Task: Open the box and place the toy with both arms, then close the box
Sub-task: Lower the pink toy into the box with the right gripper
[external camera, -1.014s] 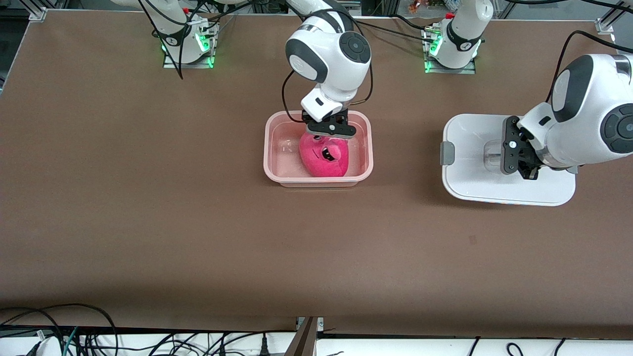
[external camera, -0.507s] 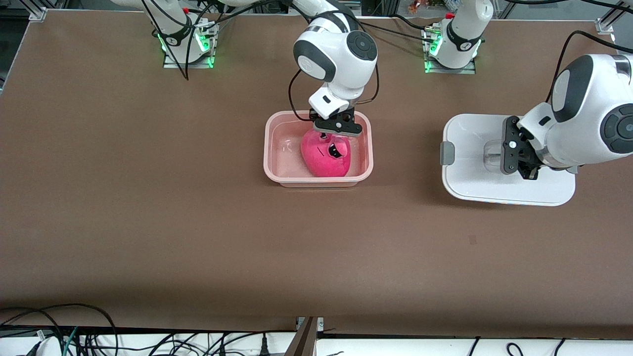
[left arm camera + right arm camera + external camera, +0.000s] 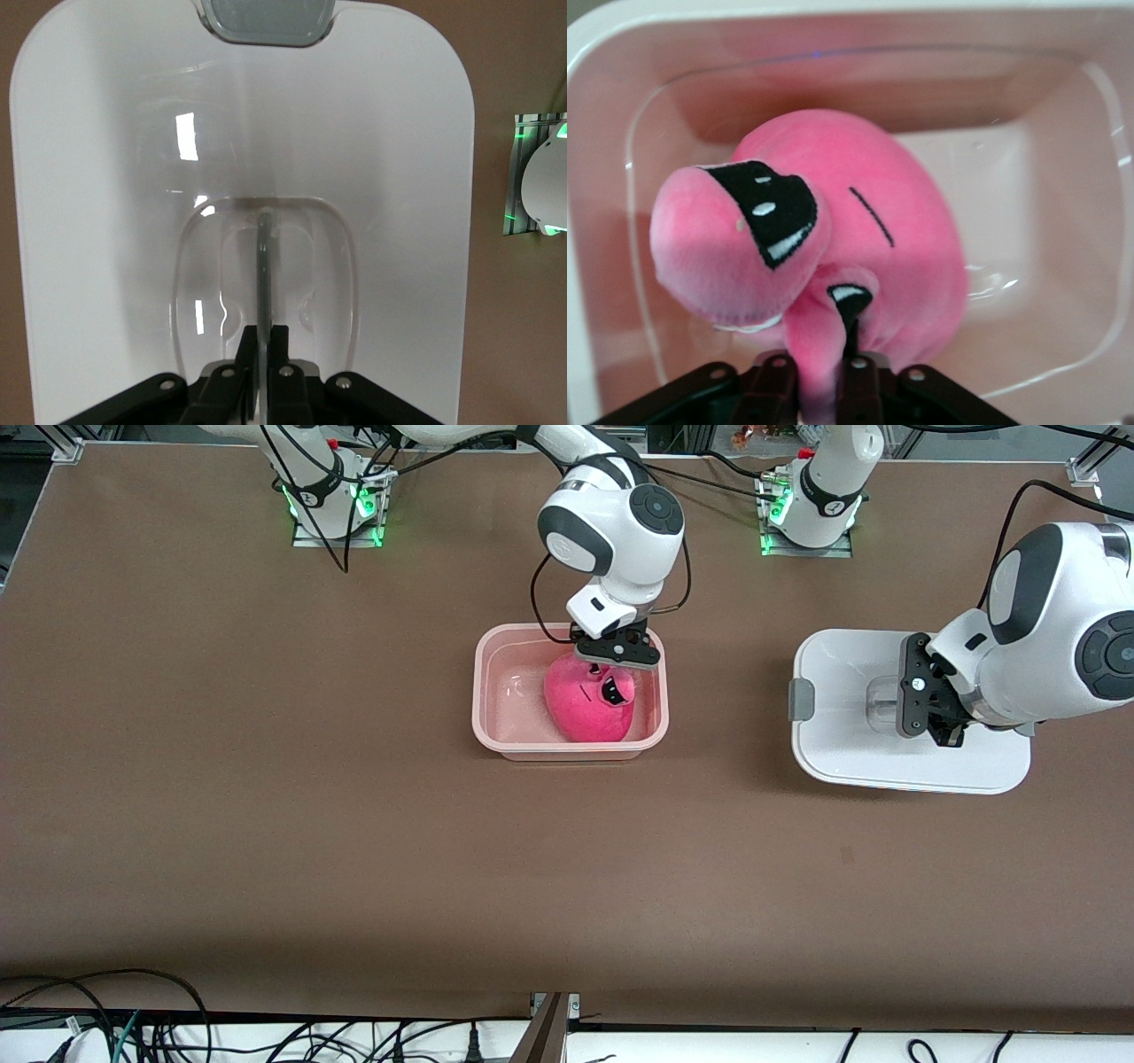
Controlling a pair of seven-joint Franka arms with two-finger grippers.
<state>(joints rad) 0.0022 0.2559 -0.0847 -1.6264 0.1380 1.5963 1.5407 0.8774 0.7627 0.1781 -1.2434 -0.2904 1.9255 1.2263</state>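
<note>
The pink box (image 3: 481, 691) stands lidless at mid-table, and the hot-pink toy (image 3: 585, 710) lies inside it. My right gripper (image 3: 613, 662) reaches into the box, shut on a fold of the toy by its eye. The right wrist view shows that gripper (image 3: 827, 376) pinching plush, the toy (image 3: 895, 221) resting on the box floor (image 3: 1050, 204). The white lid (image 3: 842, 762) is held up above the table toward the left arm's end. My left gripper (image 3: 923, 701) is shut on its clear centre handle. The left wrist view shows that gripper (image 3: 263, 343) clamping the handle's thin fin (image 3: 263, 257).
A grey clip (image 3: 802, 699) sits on the lid's edge facing the box. Both arm bases (image 3: 337, 505) (image 3: 811, 509) stand along the table's edge farthest from the front camera. Cables (image 3: 133, 1027) lie past the edge nearest that camera.
My right gripper has carried the toy a little toward the left arm's end of the box. The left arm and the lid have not moved.
</note>
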